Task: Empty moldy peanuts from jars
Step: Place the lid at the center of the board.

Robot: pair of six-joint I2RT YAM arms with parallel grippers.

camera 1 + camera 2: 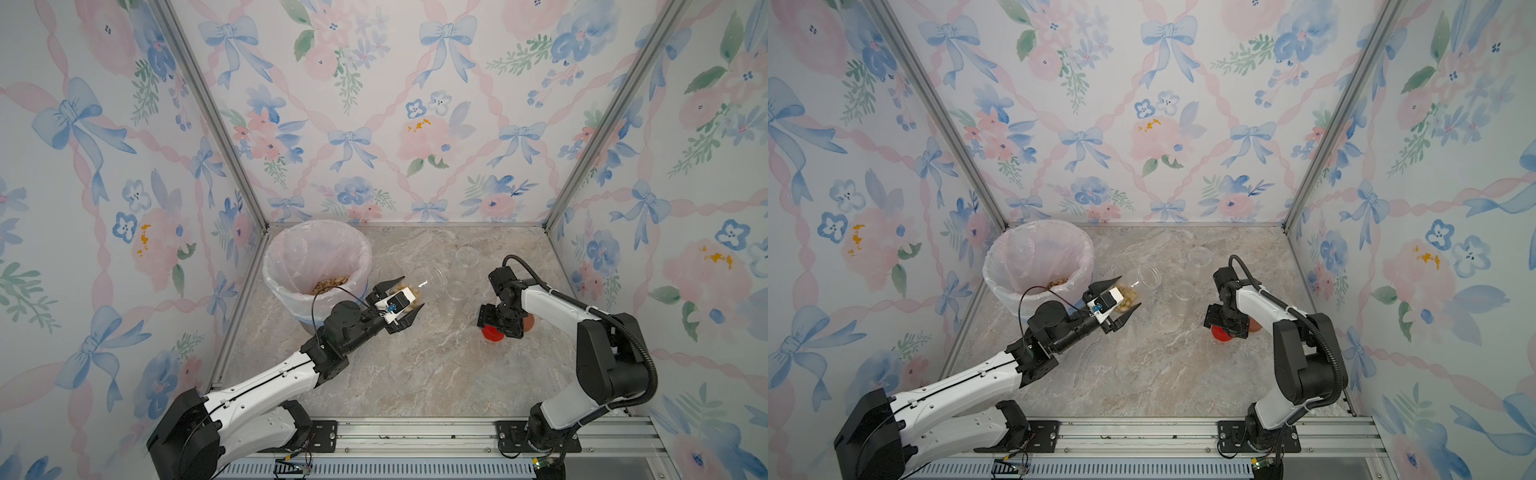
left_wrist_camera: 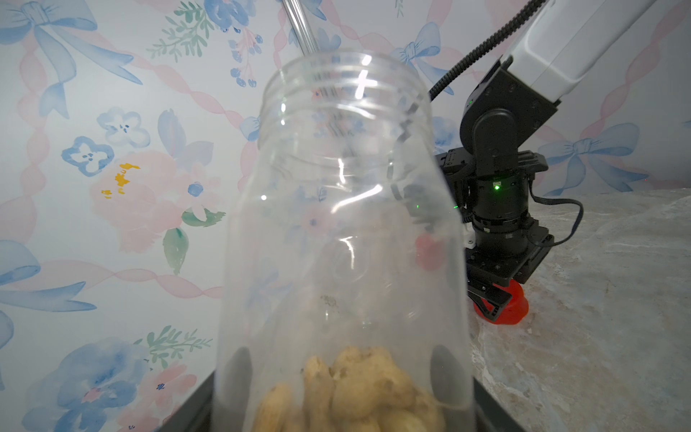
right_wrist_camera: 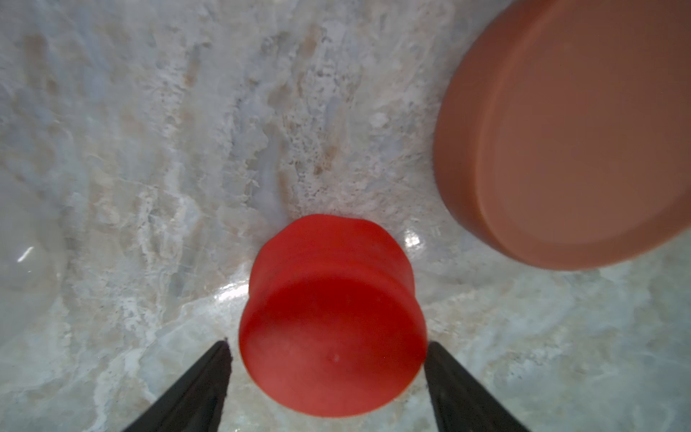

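Left gripper (image 1: 413, 291) clamps an open jar (image 2: 344, 224) of peanuts (image 2: 359, 385), bin (image 1: 270, 257) at its nine o'clock. Right gripper (image 3: 325, 342) straddles a red lid (image 3: 332, 299), fingers (image 3: 194, 389) parted.

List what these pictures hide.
- Mould on the peanuts: blurred in the left wrist view, too small in both top views.
- Jar base: cut off by the left wrist view's edge.
- Brown lid: mostly under the right arm in both top views.
- Right hand fingers: under its wrist in both top views.
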